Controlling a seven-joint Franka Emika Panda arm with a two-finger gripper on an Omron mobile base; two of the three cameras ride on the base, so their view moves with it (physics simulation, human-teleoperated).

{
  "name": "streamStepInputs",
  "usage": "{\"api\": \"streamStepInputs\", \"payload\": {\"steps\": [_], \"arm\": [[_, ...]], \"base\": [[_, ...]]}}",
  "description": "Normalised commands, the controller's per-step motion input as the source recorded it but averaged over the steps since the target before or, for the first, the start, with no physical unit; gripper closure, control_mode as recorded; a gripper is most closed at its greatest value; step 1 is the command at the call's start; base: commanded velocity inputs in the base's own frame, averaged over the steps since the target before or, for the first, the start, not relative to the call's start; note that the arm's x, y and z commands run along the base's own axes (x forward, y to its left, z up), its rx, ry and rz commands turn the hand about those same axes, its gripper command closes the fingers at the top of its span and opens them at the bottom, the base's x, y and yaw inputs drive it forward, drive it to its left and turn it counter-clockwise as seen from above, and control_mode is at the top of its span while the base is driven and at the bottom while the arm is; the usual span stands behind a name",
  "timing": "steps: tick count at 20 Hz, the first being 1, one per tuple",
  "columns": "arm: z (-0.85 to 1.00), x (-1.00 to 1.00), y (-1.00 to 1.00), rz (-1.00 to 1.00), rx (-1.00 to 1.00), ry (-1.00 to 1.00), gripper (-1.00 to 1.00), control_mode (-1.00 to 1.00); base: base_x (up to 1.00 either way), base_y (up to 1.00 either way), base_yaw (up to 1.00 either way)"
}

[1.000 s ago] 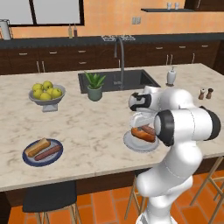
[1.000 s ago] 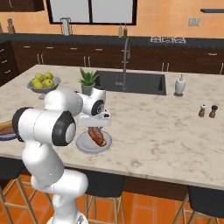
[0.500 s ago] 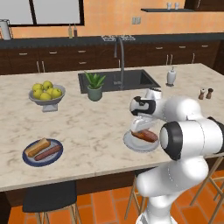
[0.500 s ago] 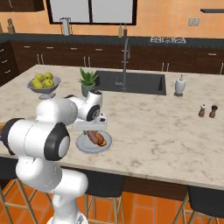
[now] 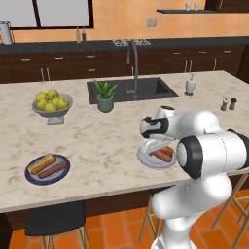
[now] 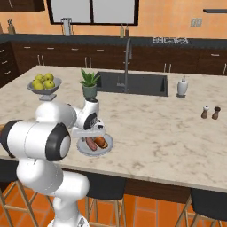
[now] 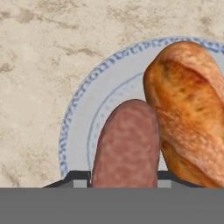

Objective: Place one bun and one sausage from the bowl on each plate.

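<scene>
A pale blue-rimmed plate [image 7: 83, 127] lies on the marble counter close to its front edge, also seen as plate [image 5: 146, 159] and plate [image 6: 107, 147]. A golden bun [image 7: 188, 109] rests on it beside a reddish sausage [image 7: 127, 144]. My gripper [image 7: 122, 177] hangs low over this plate, its fingertips [image 7: 76, 178] flanking the sausage's near end and touching it, so it reads as shut on the sausage. A second plate [image 5: 63, 176] at the far left carries a bun [image 5: 41, 163] and a sausage [image 5: 53, 170]. The black bowl is out of view.
A grey footed fruit bowl [image 5: 52, 104] stands at the back left. A potted plant [image 5: 105, 96] sits beside the sink [image 5: 146, 88] with its tap. A soap dispenser [image 5: 190, 85] and salt and pepper shakers [image 5: 228, 103] stand at the right.
The hand has sunk a little lower over the near plate, and the arm's elbow has dropped a little in the left base view. The plates stay put, but the sausage on the near plate has moved from above the bun to beside it.
</scene>
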Motion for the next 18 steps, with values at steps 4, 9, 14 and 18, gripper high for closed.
{"api": "streamStepInputs", "payload": {"steps": [4, 9, 14, 18], "arm": [[-0.15, 0.06, 0.01, 0.0, 0.0, 0.0, 1.0, -1.0], [-0.23, 0.05, 0.0, 0.0, 0.0, 0.0, 1.0, -1.0], [-0.14, 0.0, 0.01, 0.0, 0.0, 0.0, -1.0, -1.0], [0.0, 0.0, 0.0, 0.0, 0.0, 0.0, -1.0, -1.0]], "base": [[0.0, 0.0, 0.0], [0.0, 0.0, 0.0], [0.0, 0.0, 0.0], [0.0, 0.0, 0.0]]}}
